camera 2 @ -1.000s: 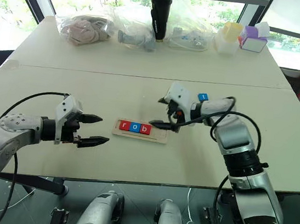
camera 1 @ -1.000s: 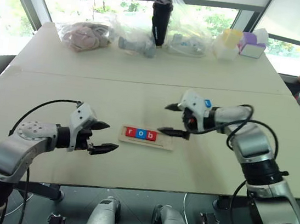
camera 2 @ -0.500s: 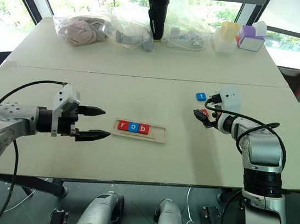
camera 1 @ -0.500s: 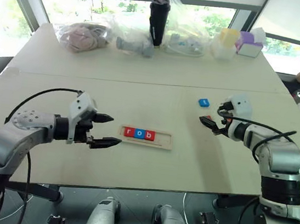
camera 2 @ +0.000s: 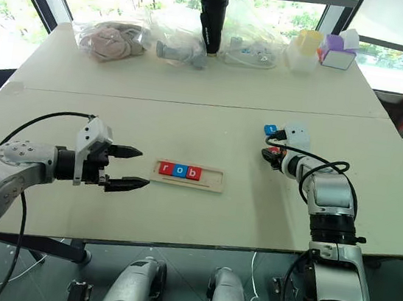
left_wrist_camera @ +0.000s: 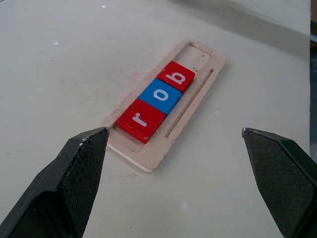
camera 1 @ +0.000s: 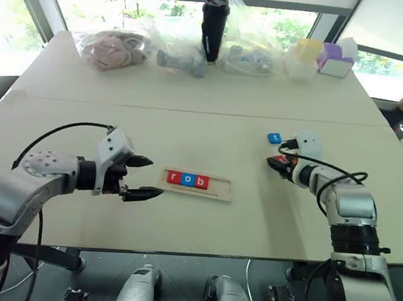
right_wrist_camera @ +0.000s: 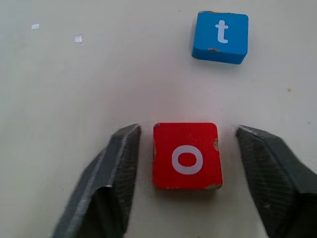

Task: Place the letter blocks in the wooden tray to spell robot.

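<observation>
Wooden tray (left_wrist_camera: 195, 99) lies mid-bench (camera 1: 190, 127), holding red r (left_wrist_camera: 141, 120), blue o (left_wrist_camera: 160, 96), red b (left_wrist_camera: 176, 76). Left pincer (left_wrist_camera: 173, 173) gapes wide, empty, just beside the tray. Right pincer (right_wrist_camera: 185, 163) straddles red o tile (right_wrist_camera: 185, 155), fingers (right_wrist_camera: 114, 173) apart from it; blue t tile (right_wrist_camera: 220, 35) nearby.

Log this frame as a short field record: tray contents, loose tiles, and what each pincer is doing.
tray: wooden tray holds red r, blue o, red b, side by side; remaining slots empty
loose tiles: red o tile and blue t tile on the table, apart from each other
right pincer: fingers straddle the red o tile, gaps on both sides, not yet gripping
left pincer: open, aimed at the tray, holding nothing
</observation>
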Robot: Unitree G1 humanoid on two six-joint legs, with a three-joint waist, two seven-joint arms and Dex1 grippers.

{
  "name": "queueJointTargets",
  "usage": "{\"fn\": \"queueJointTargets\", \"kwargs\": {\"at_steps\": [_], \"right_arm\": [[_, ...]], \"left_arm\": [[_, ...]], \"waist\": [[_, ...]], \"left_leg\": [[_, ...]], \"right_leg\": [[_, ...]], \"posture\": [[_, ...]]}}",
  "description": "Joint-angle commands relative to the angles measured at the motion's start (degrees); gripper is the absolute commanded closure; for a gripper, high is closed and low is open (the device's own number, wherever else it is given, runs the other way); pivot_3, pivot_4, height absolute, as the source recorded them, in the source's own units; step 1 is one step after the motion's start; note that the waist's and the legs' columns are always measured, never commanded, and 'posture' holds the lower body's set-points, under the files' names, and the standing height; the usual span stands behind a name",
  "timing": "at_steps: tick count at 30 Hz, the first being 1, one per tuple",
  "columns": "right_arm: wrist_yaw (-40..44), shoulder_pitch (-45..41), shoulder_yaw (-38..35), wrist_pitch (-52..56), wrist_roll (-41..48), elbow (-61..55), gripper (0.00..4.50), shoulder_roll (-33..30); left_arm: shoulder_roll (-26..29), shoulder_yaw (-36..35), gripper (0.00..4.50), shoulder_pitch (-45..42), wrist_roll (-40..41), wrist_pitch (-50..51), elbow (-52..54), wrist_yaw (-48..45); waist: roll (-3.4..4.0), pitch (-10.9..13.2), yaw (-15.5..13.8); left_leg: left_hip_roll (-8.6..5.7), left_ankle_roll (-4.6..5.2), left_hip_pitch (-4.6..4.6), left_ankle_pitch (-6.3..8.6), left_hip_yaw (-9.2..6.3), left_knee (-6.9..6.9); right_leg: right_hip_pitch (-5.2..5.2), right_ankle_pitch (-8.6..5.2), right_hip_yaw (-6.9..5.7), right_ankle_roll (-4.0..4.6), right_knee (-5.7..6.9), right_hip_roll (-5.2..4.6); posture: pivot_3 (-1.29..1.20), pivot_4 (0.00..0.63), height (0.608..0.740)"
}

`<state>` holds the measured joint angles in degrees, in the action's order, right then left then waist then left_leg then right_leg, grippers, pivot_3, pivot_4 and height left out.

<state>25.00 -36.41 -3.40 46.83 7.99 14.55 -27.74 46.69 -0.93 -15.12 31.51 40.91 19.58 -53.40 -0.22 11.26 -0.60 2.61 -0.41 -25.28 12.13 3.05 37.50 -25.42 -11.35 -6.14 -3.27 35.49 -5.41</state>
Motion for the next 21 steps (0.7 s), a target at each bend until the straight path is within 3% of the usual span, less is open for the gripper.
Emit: {"fn": "queueJointTargets", "kwargs": {"at_steps": [1, 11, 14, 16, 21], "right_arm": [[-1.17, -0.4, -0.12, 0.58, -0.55, -0.72, 3.32, -0.15], [-6.55, 2.01, -6.67, 15.8, 2.16, -18.34, 3.33, -0.17], [-11.55, 2.3, -15.7, 34.54, 3.6, -32.39, 3.33, 7.45], [-13.54, 3.39, -17.17, 42.1, 2.68, -39.62, 3.33, 11.17], [-19.49, 8.01, -16.92, 45.67, 0.8, -49.23, 3.33, 19.72]], "left_arm": [[0.23, -1.08, 0.0, 0.42, -0.4, -1.11, 0.95, 0.17], [0.0, -0.56, 0.0, 0.34, -1.28, -1.85, 0.32, -0.22], [-0.22, -0.04, 0.0, 0.08, -1.8, -2.5, -0.55, -0.47], [-0.42, 0.21, 0.0, -0.25, -1.77, -2.67, -1.1, -0.75], [-0.88, 1.13, 0.0, -1.48, -2.24, -3.02, -2.32, -1.74]], "waist": [[0.0, 0.0, -0.05], [0.02, 0.01, -0.08], [0.01, 0.0, -0.09], [0.03, -0.01, -0.07], [0.05, -0.02, -0.13]], "left_leg": [[0.0, 0.0, 0.0, 0.0, 0.0, 0.0], [0.0, 0.0, -0.05, 0.0, -0.01, -0.02], [0.04, 0.0, -0.04, 0.0, -0.01, -0.03], [0.1, 0.0, -0.03, 0.0, -0.03, -0.06], [0.14, -0.01, -0.04, 0.01, -0.08, -0.13]], "right_leg": [[0.0, 0.0, 0.0, 0.0, 0.0, 0.0], [-0.05, 0.0, 0.0, 0.01, -0.01, -0.01], [-0.06, 0.0, 0.0, 0.0, 0.01, 0.0], [-0.08, 0.01, 0.0, 0.01, 0.02, 0.08], [-0.11, -0.01, -0.01, 0.03, 0.01, 0.14]], "posture": [[0.0, 0.15, 0.74], [0.0, 0.15, 0.74], [0.0, 0.15, 0.74], [0.0, 0.15, 0.74], [0.0, 0.15, 0.74]]}}
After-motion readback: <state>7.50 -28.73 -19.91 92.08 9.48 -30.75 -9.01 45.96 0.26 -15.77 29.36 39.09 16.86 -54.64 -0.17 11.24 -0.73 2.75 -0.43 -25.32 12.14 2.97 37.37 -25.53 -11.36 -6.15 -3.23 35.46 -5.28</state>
